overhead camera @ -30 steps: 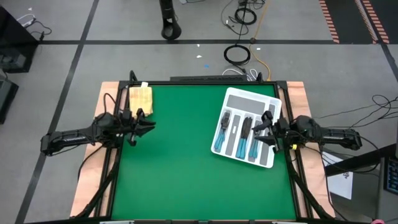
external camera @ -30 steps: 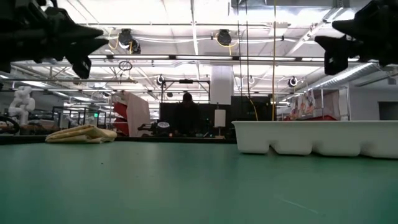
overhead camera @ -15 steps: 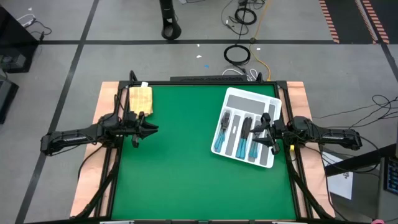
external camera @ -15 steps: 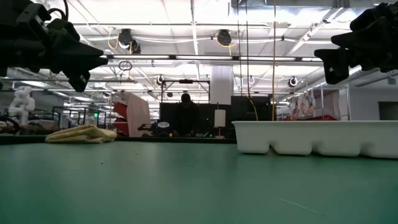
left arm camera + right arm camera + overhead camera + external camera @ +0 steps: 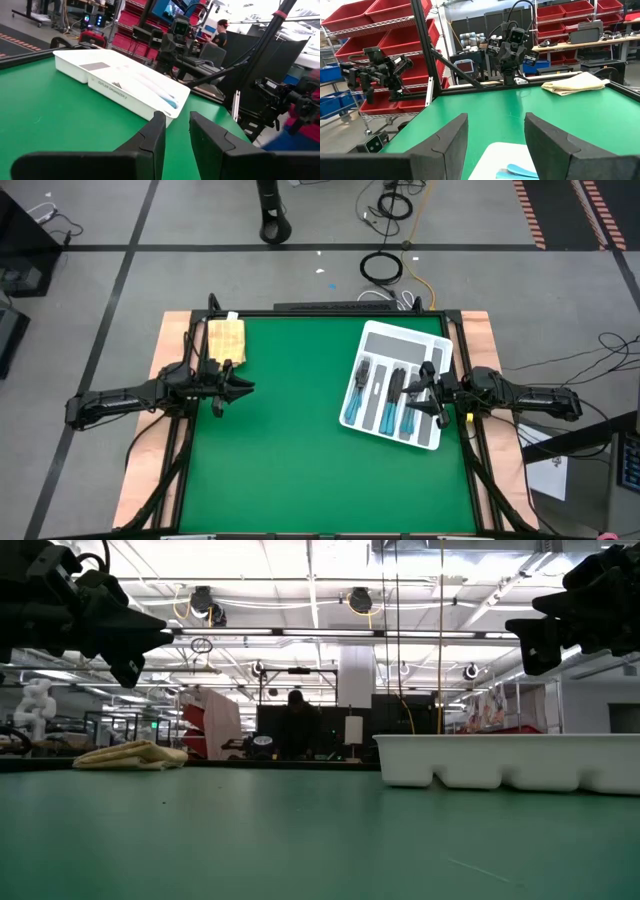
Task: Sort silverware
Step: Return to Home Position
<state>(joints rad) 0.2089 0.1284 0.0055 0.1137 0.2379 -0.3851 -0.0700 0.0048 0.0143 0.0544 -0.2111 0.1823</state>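
The silverware (image 5: 384, 394), with teal handles, lies in the compartments of the white divided tray (image 5: 398, 336) at the table's right; a teal handle (image 5: 170, 102) shows in the left wrist view. My left gripper (image 5: 238, 387) hovers level above the table's left side, open by a narrow gap (image 5: 177, 131), with nothing in it. My right gripper (image 5: 418, 392) hovers level above the tray's right part, open about halfway and empty. In the low view both grippers (image 5: 135, 638) (image 5: 537, 640) hang well above the table top.
A folded yellow cloth (image 5: 226, 337) lies at the far left corner, behind my left gripper. The green table top (image 5: 290, 430) stretches between the arms. The tray's wall (image 5: 500, 762) stands at the right in the low view.
Both grippers have tipped their fingers down a little to level, the left one sinking slightly, and have then kept still. Neither has opened or shut. The tray, silverware and cloth have not moved.
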